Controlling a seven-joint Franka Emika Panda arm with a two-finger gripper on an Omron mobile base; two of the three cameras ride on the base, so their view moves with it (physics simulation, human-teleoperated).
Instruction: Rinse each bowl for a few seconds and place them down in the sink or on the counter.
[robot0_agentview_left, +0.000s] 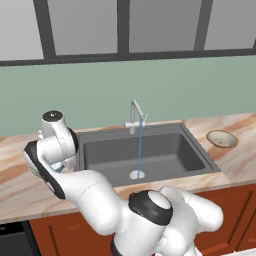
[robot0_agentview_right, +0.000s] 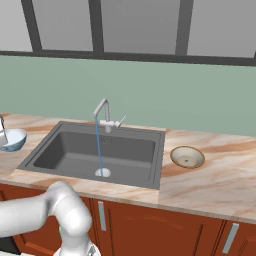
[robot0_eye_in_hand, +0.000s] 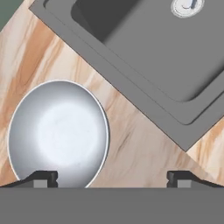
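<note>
The pale blue-white bowl (robot0_eye_in_hand: 59, 133) stands upright on the counter (robot0_eye_in_hand: 135, 148) left of the sink (robot0_eye_in_hand: 144, 52). My gripper (robot0_eye_in_hand: 111, 177) hangs open just above it. Its left fingertip is over the bowl's near rim and its right fingertip over bare counter, with nothing held between them. The same bowl (robot0_agentview_right: 11, 139) appears at the far left edge of the right base view, and in the left base view my hand hides most of it. The shallow beige bowl (robot0_agentview_left: 222, 138) (robot0_agentview_right: 187, 157) rests on the counter right of the sink (robot0_agentview_left: 150, 172).
The silver tap (robot0_agentview_left: 135, 115) (robot0_agentview_right: 102, 112) runs a thin blue stream (robot0_agentview_left: 139, 150) down to the round drain (robot0_agentview_right: 102, 172). A green wall and a window stand behind the counter. Reddish-brown cabinets (robot0_agentview_right: 165, 225) lie below. My arm reaches across the left counter.
</note>
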